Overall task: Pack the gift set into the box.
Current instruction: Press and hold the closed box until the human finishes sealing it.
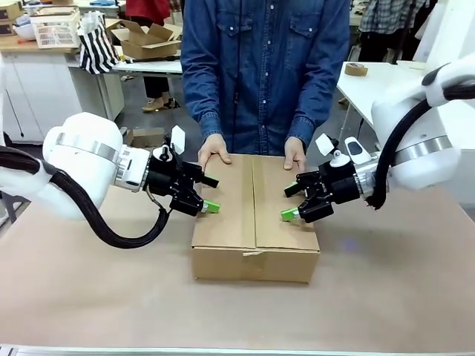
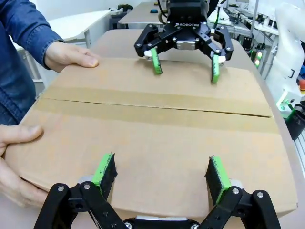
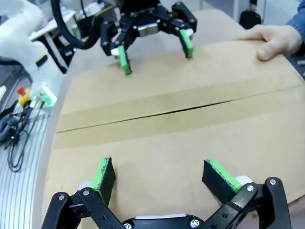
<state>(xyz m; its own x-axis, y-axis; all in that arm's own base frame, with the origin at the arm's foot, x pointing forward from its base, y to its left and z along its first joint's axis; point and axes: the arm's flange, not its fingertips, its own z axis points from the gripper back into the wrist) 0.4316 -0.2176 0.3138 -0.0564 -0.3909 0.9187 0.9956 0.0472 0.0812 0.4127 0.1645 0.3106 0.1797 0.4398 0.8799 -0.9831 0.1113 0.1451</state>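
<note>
The box (image 1: 256, 215) stands in the middle of the table, its top flaps folded shut with a seam down the centre. A person's hands (image 1: 214, 150) (image 1: 295, 153) rest on its far edge. My left gripper (image 1: 210, 194) hangs open over the box's left side, and my right gripper (image 1: 289, 203) hangs open over its right side, facing it. In the left wrist view my left gripper (image 2: 161, 169) spreads above the box (image 2: 157, 124), with the right gripper (image 2: 186, 69) opposite. The right wrist view mirrors this: right gripper (image 3: 160, 174), box (image 3: 167, 129), left gripper (image 3: 156, 53). The gift set is hidden.
The brown table (image 1: 89, 297) has free room in front of and beside the box. Behind the person, a white table carries a small open carton (image 1: 148, 41), and a white lattice basket (image 1: 56, 30) stands on a wood-topped cabinet at the back left. A tape roll (image 1: 356, 69) lies on another table at the back right.
</note>
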